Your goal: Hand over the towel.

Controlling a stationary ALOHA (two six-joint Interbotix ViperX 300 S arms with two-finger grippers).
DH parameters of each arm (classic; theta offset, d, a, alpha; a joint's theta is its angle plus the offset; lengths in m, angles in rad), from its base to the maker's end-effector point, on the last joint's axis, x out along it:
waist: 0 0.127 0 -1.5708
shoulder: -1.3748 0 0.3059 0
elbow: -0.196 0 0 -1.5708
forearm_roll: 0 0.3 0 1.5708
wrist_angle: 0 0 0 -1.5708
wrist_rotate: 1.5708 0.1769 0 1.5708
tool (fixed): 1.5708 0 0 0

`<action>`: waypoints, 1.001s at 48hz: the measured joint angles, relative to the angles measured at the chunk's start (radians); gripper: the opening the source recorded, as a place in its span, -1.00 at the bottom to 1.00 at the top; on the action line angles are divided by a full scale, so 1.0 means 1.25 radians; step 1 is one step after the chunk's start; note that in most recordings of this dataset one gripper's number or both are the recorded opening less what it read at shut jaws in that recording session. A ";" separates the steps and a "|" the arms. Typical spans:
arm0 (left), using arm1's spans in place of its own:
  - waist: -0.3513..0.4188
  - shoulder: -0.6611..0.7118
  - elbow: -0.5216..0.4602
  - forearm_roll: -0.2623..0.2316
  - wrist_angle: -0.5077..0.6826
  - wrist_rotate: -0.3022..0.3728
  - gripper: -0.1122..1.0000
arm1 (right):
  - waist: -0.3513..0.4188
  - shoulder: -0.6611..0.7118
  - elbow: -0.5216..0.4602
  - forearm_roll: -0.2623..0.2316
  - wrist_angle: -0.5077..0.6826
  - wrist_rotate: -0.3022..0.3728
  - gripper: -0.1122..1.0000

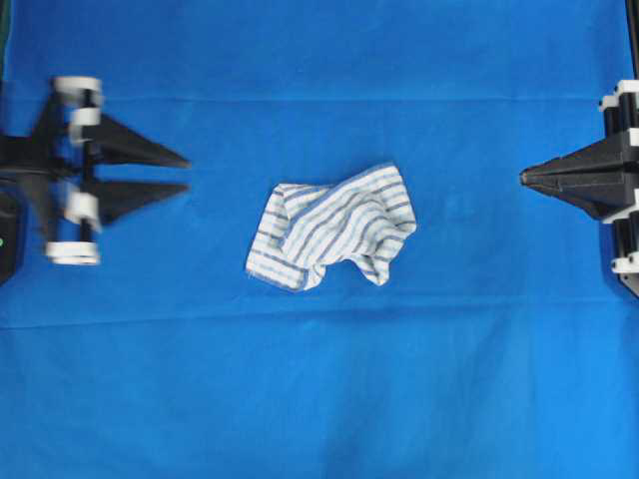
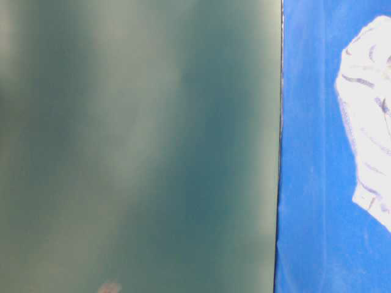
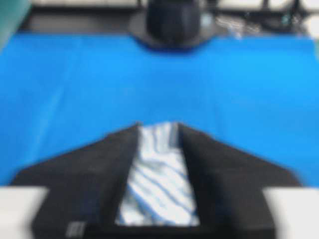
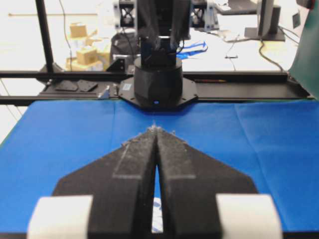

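Observation:
The towel point(image 1: 334, 227), a crumpled white cloth with thin blue-grey stripes, lies in the middle of the blue tablecloth point(image 1: 319, 399). My left gripper point(image 1: 187, 173) is at the left, open and empty, its tips pointing at the towel from well short of it. In the left wrist view the towel point(image 3: 159, 184) shows through the gap between the fingers. My right gripper point(image 1: 523, 178) is at the right edge, shut and empty, tips pointing at the towel. In the right wrist view its tips point(image 4: 156, 129) meet, and a sliver of towel point(image 4: 157, 219) shows through the slit. The towel also shows in the table-level view point(image 2: 369, 116).
The opposite arm's black base point(image 4: 158, 84) stands at the far table edge in the right wrist view. A dull green panel point(image 2: 140, 146) fills most of the table-level view.

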 measured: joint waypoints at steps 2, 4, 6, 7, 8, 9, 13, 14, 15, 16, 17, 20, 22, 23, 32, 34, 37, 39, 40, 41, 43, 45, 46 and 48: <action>0.000 0.040 -0.020 0.000 0.010 0.000 0.21 | 0.001 0.002 0.000 0.000 0.001 0.000 -0.80; 0.000 0.079 -0.040 0.000 0.023 0.000 0.42 | 0.001 0.004 0.000 0.001 0.002 0.000 -0.80; 0.000 0.123 -0.067 0.000 0.040 0.002 0.61 | 0.000 0.004 0.000 0.000 0.004 0.000 -0.80; 0.001 0.145 -0.079 0.000 0.050 0.002 0.70 | 0.000 0.005 0.000 0.000 0.005 0.000 -0.80; 0.000 0.167 -0.091 0.000 0.063 0.001 0.77 | 0.000 0.005 0.000 0.000 0.006 0.000 -0.80; 0.001 0.187 -0.102 0.000 0.076 0.000 0.82 | 0.000 0.006 0.000 0.000 0.007 0.000 -0.80; 0.001 0.264 -0.147 0.000 0.124 0.001 0.88 | 0.000 0.006 0.000 0.001 0.012 0.000 -0.80; 0.000 0.285 -0.160 0.000 0.136 0.001 0.88 | 0.000 0.006 0.000 0.000 0.013 0.000 -0.80; 0.001 0.308 -0.171 0.000 0.145 -0.001 0.88 | 0.001 0.006 0.000 0.000 0.016 0.000 -0.80; 0.001 0.330 -0.183 0.000 0.153 -0.004 0.88 | 0.000 0.006 0.000 0.000 0.017 0.000 -0.80; 0.001 0.353 -0.193 0.000 0.162 -0.006 0.88 | 0.000 0.006 0.000 0.000 0.017 0.000 -0.80; 0.001 0.423 -0.225 -0.001 0.180 -0.012 0.88 | 0.000 0.007 0.000 0.000 0.025 0.000 -0.80; 0.001 0.465 -0.243 0.000 0.185 -0.011 0.88 | 0.000 0.010 0.000 0.000 0.026 0.000 -0.80; 0.001 0.484 -0.249 0.000 0.187 -0.012 0.88 | 0.001 0.010 0.000 0.000 0.026 0.000 -0.80; -0.001 0.622 -0.308 -0.001 0.187 -0.016 0.88 | 0.000 0.020 0.000 0.000 0.028 0.000 -0.80; -0.002 0.645 -0.314 -0.001 0.187 -0.015 0.88 | 0.000 0.021 0.000 0.000 0.029 0.000 -0.80; -0.005 0.680 -0.324 -0.001 0.183 -0.013 0.88 | 0.000 0.023 0.000 0.000 0.031 0.001 -0.80; -0.006 0.696 -0.328 -0.001 0.180 -0.015 0.87 | 0.000 0.025 0.000 0.001 0.031 0.001 -0.80; -0.005 0.703 -0.330 -0.001 0.179 -0.018 0.87 | 0.001 0.025 0.000 0.000 0.032 0.001 -0.80; -0.005 0.706 -0.331 -0.001 0.178 -0.017 0.86 | 0.000 0.025 0.000 0.000 0.032 0.001 -0.80; -0.004 0.708 -0.335 -0.002 0.177 -0.016 0.85 | 0.000 0.025 0.000 0.000 0.033 0.001 -0.80; -0.004 0.708 -0.336 -0.002 0.179 -0.013 0.82 | 0.000 0.026 0.001 0.000 0.034 0.001 -0.80; -0.004 0.709 -0.336 -0.001 0.180 -0.013 0.76 | 0.000 0.026 0.000 0.000 0.034 0.001 -0.80; -0.002 0.708 -0.337 -0.001 0.184 -0.013 0.62 | 0.000 0.026 0.000 0.000 0.034 0.001 -0.80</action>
